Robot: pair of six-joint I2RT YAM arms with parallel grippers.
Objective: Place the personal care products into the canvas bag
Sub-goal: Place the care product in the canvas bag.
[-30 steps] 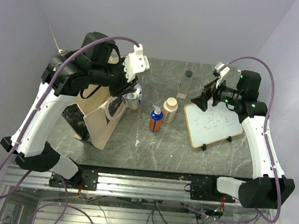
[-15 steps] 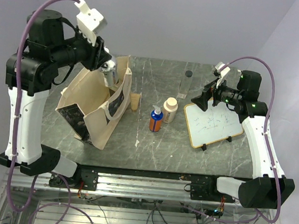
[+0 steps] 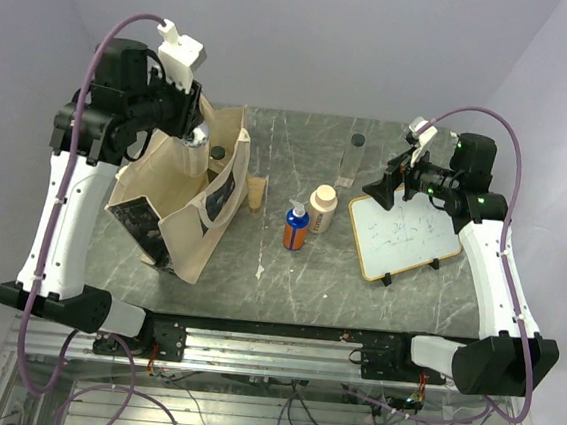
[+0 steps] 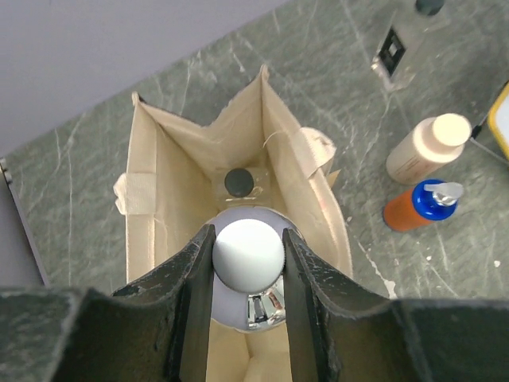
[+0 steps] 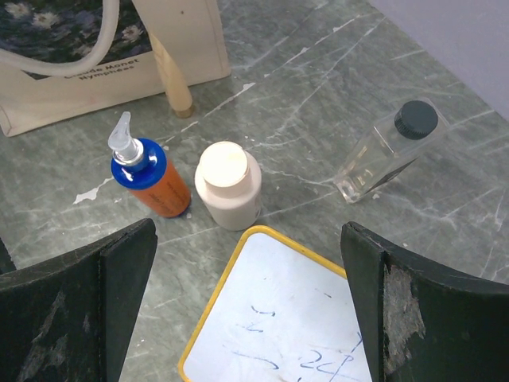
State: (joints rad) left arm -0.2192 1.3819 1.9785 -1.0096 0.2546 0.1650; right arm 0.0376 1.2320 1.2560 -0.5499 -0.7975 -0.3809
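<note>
**Over the canvas bag (image 3: pixel 186 238): silver bottle (image 4: pixel 248 267) poised to drop**

On the counter (image 3: pixel 298 274) the bag stands open at the left. A second ago the left pincer (image 3: pixel 198 136) carried the silver bottle just beside the bag. It has since swung up and across, and now hangs over the opening, clenched on the white cap. Releasing looks like the next step. One clear bottle (image 4: pixel 238 181) already lies inside. The right pincer (image 3: pixel 384 190) gapes empty by the whiteboard (image 3: pixel 407 234). The cream bottle (image 5: pixel 228 183), blue-and-orange bottle (image 5: pixel 151 179) and second clear bottle (image 5: pixel 386 151) wait outside.

I saw the left gripper (image 3: pixel 199 136) over the canvas bag (image 3: pixel 156 175) at nine o'clock. The whiteboard (image 3: pixel 404 236) sat at three.
</note>
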